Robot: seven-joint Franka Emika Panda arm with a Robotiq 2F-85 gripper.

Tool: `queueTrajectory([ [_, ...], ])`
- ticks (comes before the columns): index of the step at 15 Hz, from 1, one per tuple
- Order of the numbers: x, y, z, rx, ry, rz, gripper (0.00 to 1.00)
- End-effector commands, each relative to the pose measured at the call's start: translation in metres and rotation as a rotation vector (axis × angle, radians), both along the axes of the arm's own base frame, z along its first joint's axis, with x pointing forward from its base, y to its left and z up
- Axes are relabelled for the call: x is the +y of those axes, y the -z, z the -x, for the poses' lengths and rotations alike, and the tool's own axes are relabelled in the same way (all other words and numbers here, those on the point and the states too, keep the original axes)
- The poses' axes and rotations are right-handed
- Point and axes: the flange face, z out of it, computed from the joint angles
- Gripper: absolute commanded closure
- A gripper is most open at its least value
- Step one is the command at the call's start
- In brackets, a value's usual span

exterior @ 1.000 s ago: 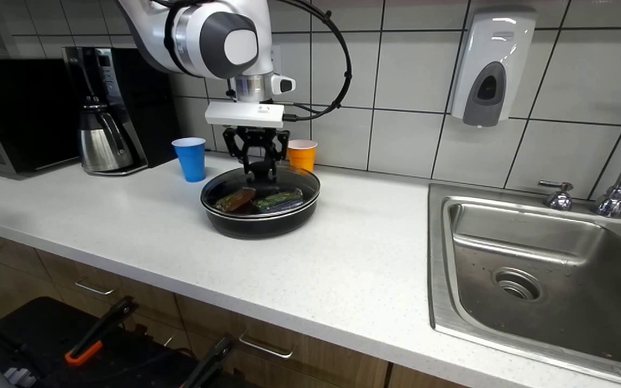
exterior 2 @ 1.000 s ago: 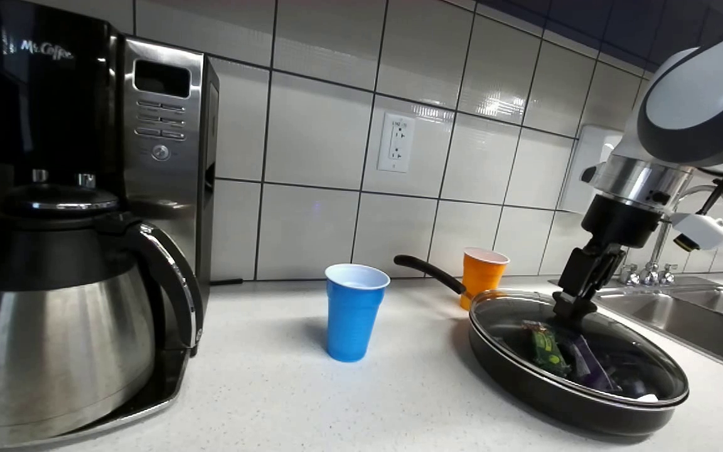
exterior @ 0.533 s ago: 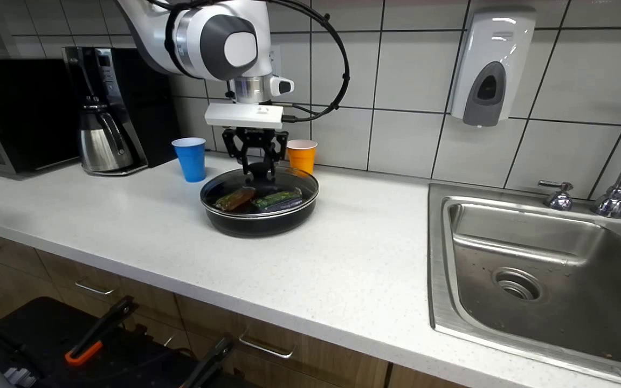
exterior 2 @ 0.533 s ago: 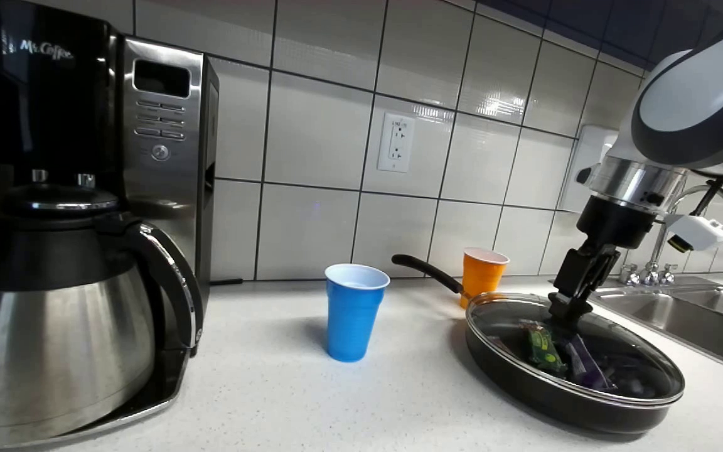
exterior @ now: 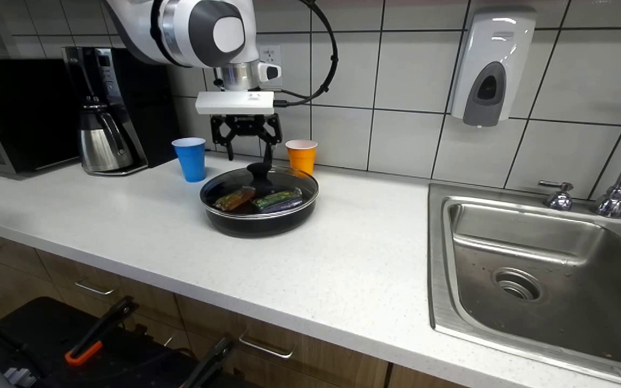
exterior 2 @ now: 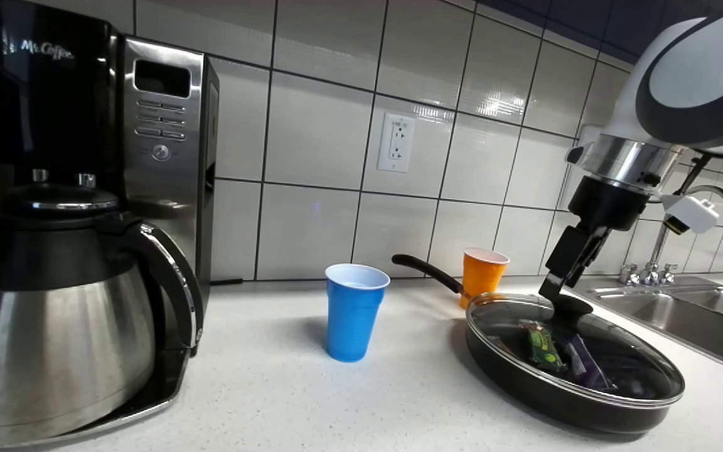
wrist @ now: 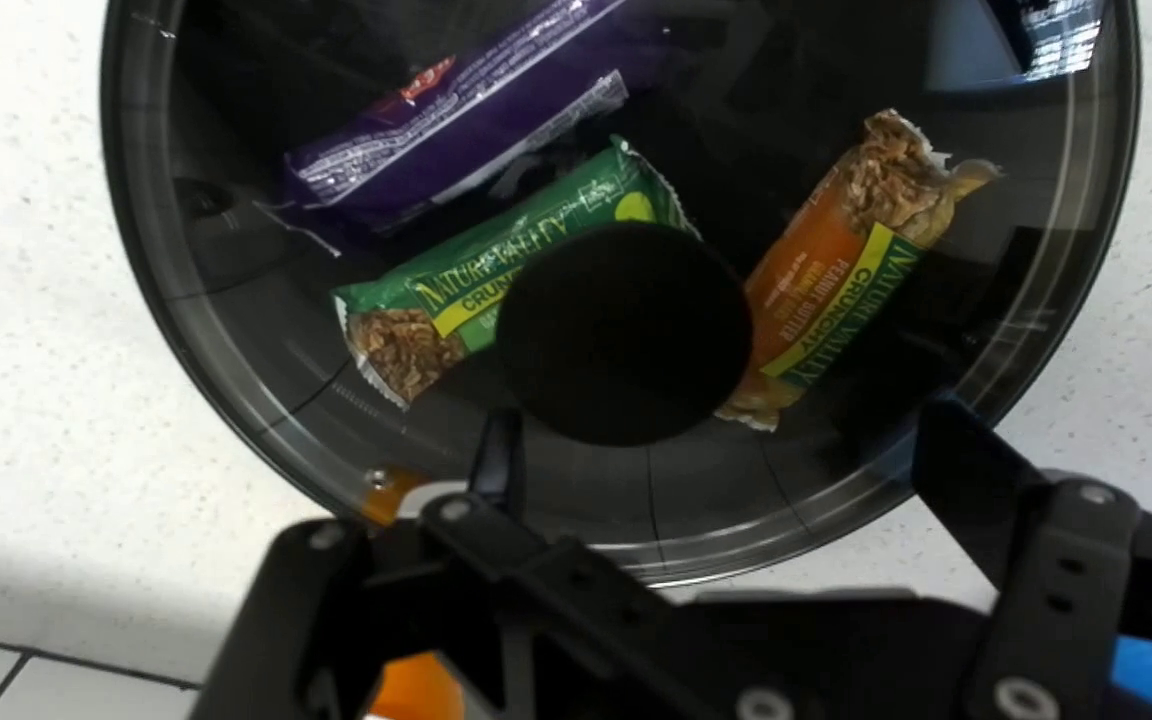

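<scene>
My gripper (exterior: 249, 158) is open and empty, just above and behind the black knob (exterior: 259, 170) of a glass lid. In the wrist view the spread gripper (wrist: 722, 424) stands to the knob's (wrist: 624, 335) lower side, with one finger (wrist: 502, 455) closer to it than the other. The lid (exterior 2: 634, 358) lies on a black pan (exterior 2: 556, 402) on the counter. Through the glass show a green granola bar (wrist: 481, 265), an orange granola bar (wrist: 826, 275) and a purple wrapper (wrist: 466, 125). Whether a fingertip touches the knob I cannot tell.
An orange cup (exterior 2: 482, 276) stands behind the pan by its black handle (exterior 2: 427, 270). A blue cup (exterior 2: 356, 314) stands between the pan and the coffee maker (exterior 2: 167, 150). A steel sink (exterior: 526, 242) and a wall soap dispenser (exterior: 496, 64) are on the far side.
My gripper has let go of the lid knob, opened, and moved up and slightly toward the coffee maker side. The lid and pan shifted slightly earlier and now stay in place.
</scene>
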Motion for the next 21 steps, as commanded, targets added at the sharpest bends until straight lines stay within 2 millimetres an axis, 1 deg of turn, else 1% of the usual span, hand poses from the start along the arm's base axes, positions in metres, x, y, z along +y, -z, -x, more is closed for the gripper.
queueTrajectory([
  [1,0.013,-0.023,0.025,-0.029,-0.055,0.041,0.00],
  [3,0.014,-0.029,0.039,-0.042,-0.053,0.054,0.00],
  [8,0.008,-0.041,0.082,-0.048,-0.005,0.066,0.00],
  [13,0.009,-0.040,0.131,-0.010,0.076,0.065,0.00],
  [17,0.012,-0.031,0.163,0.050,0.139,0.057,0.00],
  [18,0.015,-0.040,0.148,0.064,0.158,0.055,0.00],
  [19,0.015,-0.041,0.152,0.070,0.175,0.061,0.00],
  [21,0.017,-0.044,0.153,0.081,0.194,0.050,0.00],
])
